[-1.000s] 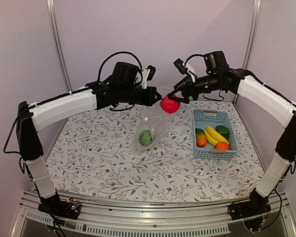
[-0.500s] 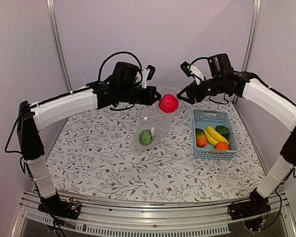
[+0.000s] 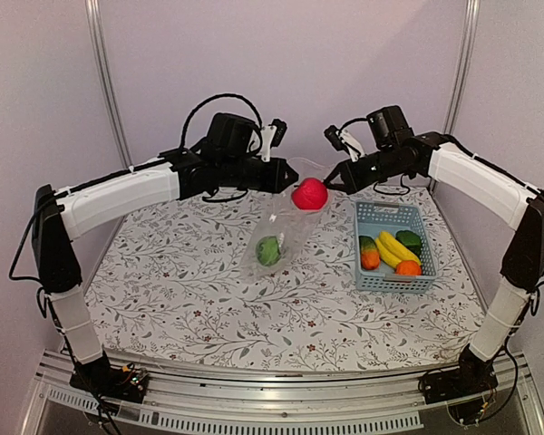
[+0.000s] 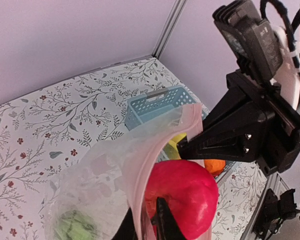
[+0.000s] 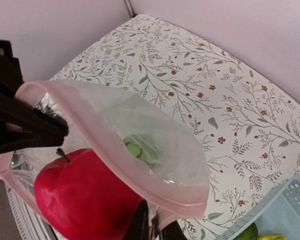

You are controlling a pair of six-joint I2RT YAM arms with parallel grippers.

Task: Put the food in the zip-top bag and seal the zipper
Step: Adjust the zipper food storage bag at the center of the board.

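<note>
**Claw state.** The left claw [image 4: 144, 227] is clenched on one lip of the large, clear, crinkly zip-top bag [image 3: 286, 227]. The right claw [image 5: 154, 227] has its fingers drawn together on the opposite lip, as far as both wrist views show. The claws face tip to tip, close together, and the bag mouth hangs between them above the flower-printed table cover [image 3: 181, 290].

**Zipper.** The zipper [image 4: 134, 195] is a narrow pale-pink ridge strip along the mouth edge. It bows into an open loop between the claws and is not sealed.

**Food at the mouth.** The glossy red plastic apple [image 3: 309, 193] sits directly below and between the two claw tips, touching the film. Whether it has passed fully below the strip cannot be told.

**Bag axis.** The long axis runs from the claws downward and toward the arm bases. The film is thin, wrinkled and translucent. The knobbly green round piece [image 3: 268, 251] lies inside, at the end farthest from the claws.

**Other food.**
- The light-blue slotted plastic basket [image 3: 387, 214] stands below the right claw, to its outer side and well apart from the left claw.
- It holds the yellow bananas [image 3: 394, 246], the orange ball [image 3: 408, 267], the carrot-like piece [image 3: 369, 255] and the dark green piece [image 3: 409, 241].

**Judgement.** The right arm is the nearer one to the basket. A pick there would require it to let go of its lip, and the slack film would probably sag shut. The toys look smooth, hard and rounded, so they may slip.
</note>
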